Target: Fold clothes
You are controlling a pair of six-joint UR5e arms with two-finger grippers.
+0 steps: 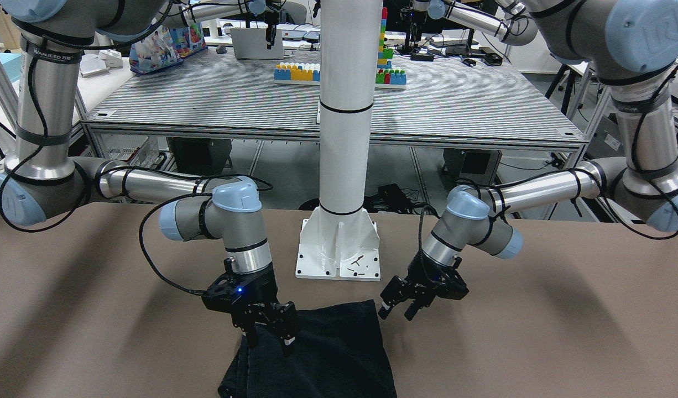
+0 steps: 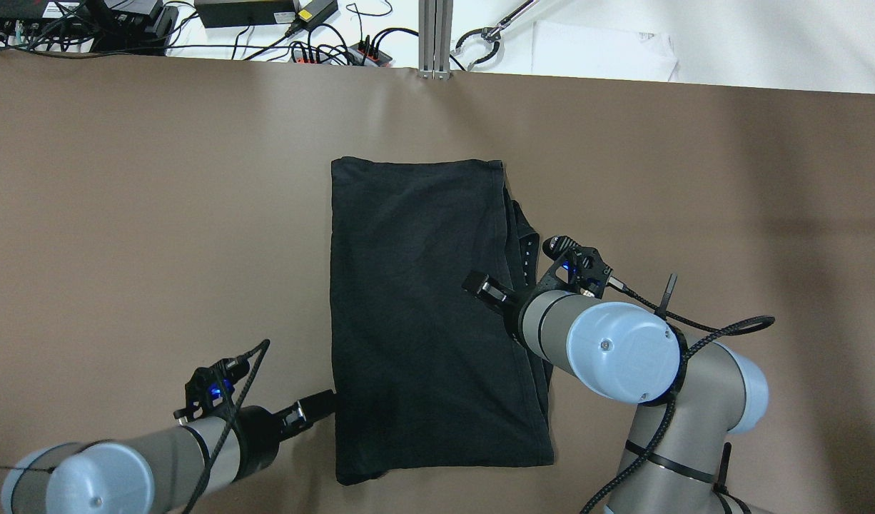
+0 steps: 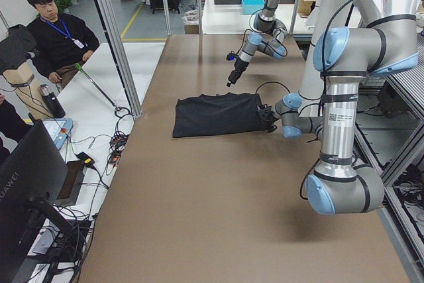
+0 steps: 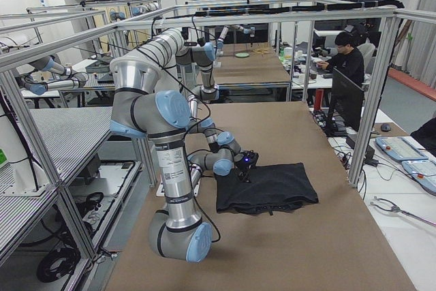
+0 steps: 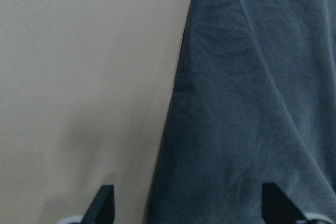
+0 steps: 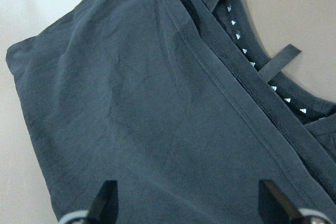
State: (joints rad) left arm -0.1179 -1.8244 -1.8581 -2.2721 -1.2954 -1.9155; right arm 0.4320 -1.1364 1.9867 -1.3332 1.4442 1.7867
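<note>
Garment (image 2: 423, 307): long axis runs away from robot. Left gripper (image 1: 396, 312) apart, beside left edge. Right gripper (image 1: 270, 338) apart, over right hem.

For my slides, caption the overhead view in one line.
Black garment lies flat on the brown table; left gripper open at its edge, right gripper open above it.

This is looking like a robotics lab: an operator (image 3: 56, 38) is sitting near a monitor (image 3: 26, 177), and spare robot arms (image 4: 42, 80) are standing over metal-framed benches (image 1: 206, 105).

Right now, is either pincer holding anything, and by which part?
Nothing is held: the left pincer and right pincer are both open, neither gripping the plain black soft fabric garment.
</note>
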